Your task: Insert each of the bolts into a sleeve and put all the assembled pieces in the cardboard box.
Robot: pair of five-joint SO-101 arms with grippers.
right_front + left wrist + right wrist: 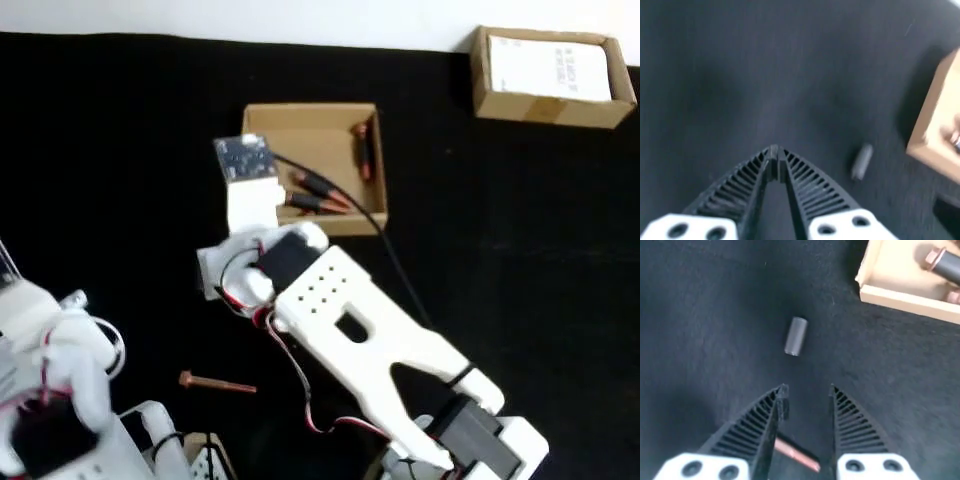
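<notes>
The right gripper (806, 390) hangs part open past the bolt (797, 456), with the sleeve (796, 335) beyond it near the box (905, 301). The left gripper (775, 151) is clenched and empty. Move back, descend squarely and pinch the bolt's shank, leaving its tip free.

White plastic arm links (350, 320), perforated on top, carry black servos (285, 258) and red-black cables (300, 392); ribbed black fingers (757, 422), apparently screwed on.
</notes>
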